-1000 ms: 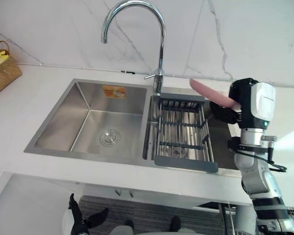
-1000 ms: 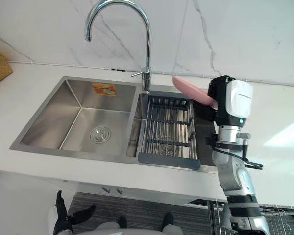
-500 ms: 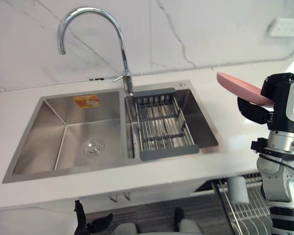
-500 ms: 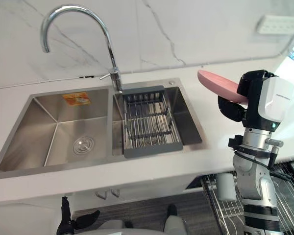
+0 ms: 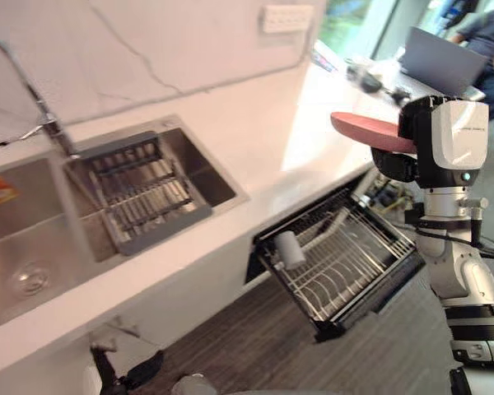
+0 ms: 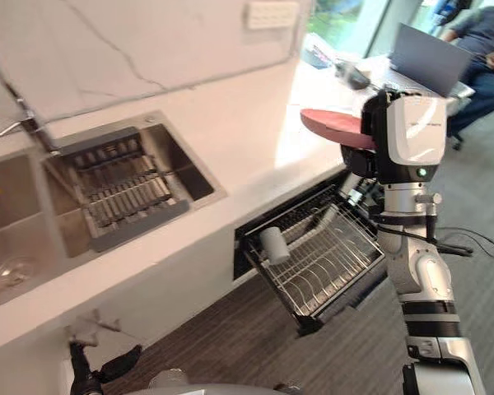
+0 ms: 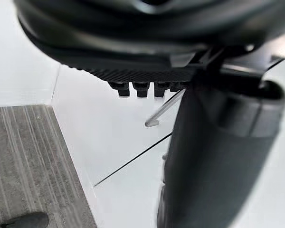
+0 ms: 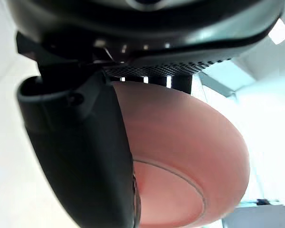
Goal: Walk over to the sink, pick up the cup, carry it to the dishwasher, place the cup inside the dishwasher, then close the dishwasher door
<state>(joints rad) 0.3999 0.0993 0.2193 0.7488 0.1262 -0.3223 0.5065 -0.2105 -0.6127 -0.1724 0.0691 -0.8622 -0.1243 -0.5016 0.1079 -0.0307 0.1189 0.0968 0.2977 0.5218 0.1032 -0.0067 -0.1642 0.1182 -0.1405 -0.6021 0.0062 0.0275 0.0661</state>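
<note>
Right hand (image 5: 395, 164): fingers and thumb clamp the shallow round pink dish (image 5: 366, 130), held high beside the white worktop (image 5: 263, 156). Judgement: turn it on edge and lower slowly into the pulled-out wire dishwasher rack (image 5: 346, 263).

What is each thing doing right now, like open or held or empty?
Pink dish: gripped in the right hand, clearly tilted.
Dishwasher rack: pulled out.
White cup: lying in that rack.
Sink basket: empty.
Left hand: open, holding nothing.
</note>
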